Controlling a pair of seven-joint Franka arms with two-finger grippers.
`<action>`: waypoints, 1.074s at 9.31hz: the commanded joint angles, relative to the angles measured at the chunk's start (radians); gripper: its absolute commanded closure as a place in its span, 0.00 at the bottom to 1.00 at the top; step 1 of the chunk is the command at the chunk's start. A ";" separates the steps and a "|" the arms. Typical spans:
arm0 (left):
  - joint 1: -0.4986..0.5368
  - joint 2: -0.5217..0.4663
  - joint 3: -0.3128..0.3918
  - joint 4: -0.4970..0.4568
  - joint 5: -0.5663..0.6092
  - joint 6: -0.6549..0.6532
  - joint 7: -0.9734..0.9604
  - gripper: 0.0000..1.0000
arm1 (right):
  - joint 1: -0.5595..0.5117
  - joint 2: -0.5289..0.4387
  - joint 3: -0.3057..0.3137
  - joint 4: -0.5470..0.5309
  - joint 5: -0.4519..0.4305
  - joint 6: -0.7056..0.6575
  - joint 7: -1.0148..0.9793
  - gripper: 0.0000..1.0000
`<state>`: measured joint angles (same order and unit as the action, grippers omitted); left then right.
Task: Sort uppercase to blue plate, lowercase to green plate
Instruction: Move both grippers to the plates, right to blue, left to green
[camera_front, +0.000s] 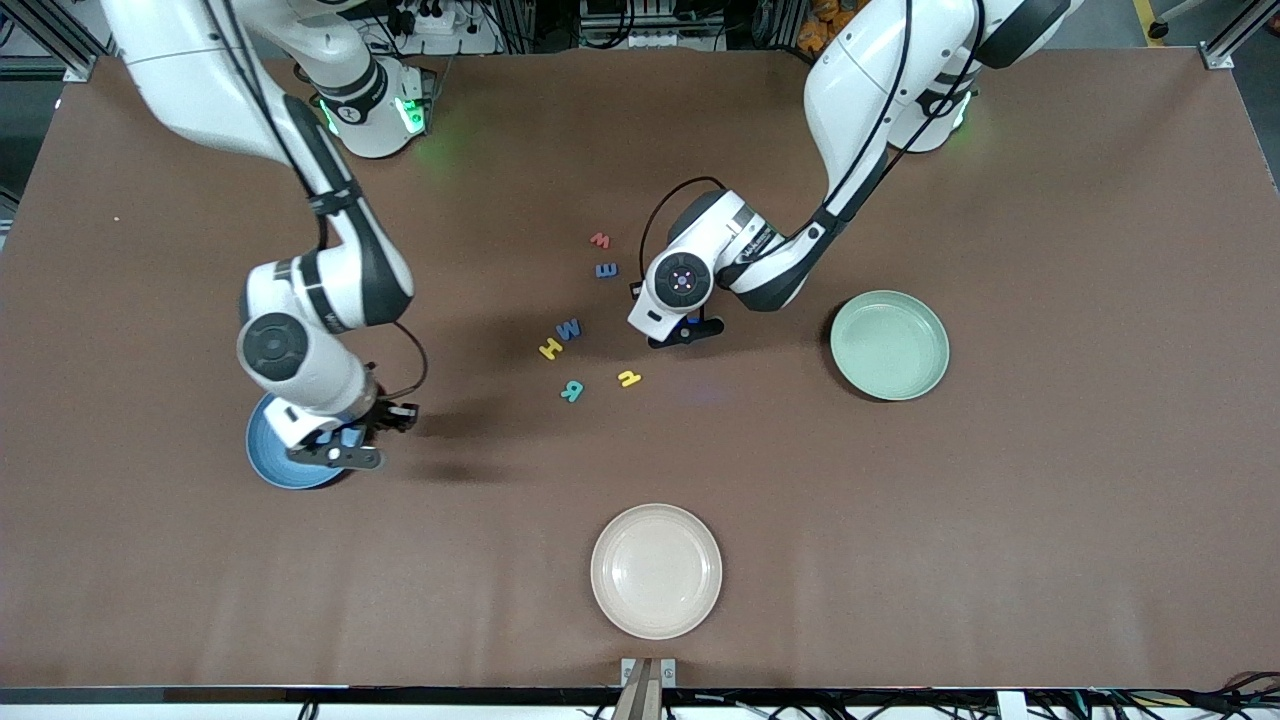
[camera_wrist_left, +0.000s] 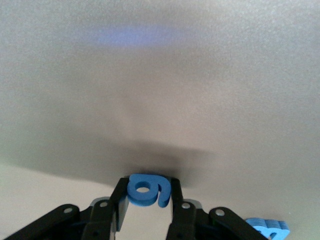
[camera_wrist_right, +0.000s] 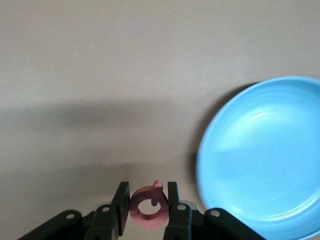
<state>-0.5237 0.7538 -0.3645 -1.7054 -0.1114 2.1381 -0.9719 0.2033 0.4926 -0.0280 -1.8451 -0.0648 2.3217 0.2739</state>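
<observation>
My right gripper (camera_wrist_right: 148, 206) hangs at the edge of the blue plate (camera_front: 270, 462), fingers (camera_wrist_right: 121, 202) pinched narrow on the red Q (camera_wrist_right: 148, 208). Left gripper (camera_wrist_left: 149, 197) is low over the table (camera_front: 1050, 500) near the green plate (camera_front: 889, 344), fingers (camera_wrist_left: 120, 200) pressed on both sides of a small blue letter (camera_wrist_left: 145, 190). W (camera_front: 569, 328), H (camera_front: 549, 348), teal R (camera_front: 572, 391) & yellow r (camera_front: 629, 378) lie mid-table; blue m (camera_front: 606, 270) & red w (camera_front: 600, 240) sit farther from the front cam. Cream plate (camera_front: 655, 571) nearest the cam
</observation>
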 joint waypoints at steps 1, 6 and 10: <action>-0.006 0.009 0.007 0.000 0.038 0.006 -0.030 0.65 | -0.106 -0.034 0.016 -0.023 -0.018 -0.012 -0.173 1.00; 0.025 -0.020 0.007 0.012 0.021 -0.013 -0.047 0.65 | -0.199 -0.025 0.017 -0.014 -0.016 -0.004 -0.323 0.00; 0.102 -0.112 -0.002 0.033 0.019 -0.148 -0.038 0.69 | -0.186 -0.023 0.020 -0.006 -0.007 -0.010 -0.292 0.00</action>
<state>-0.4515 0.7094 -0.3566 -1.6615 -0.1110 2.0413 -0.9896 0.0179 0.4873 -0.0183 -1.8448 -0.0653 2.3198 -0.0429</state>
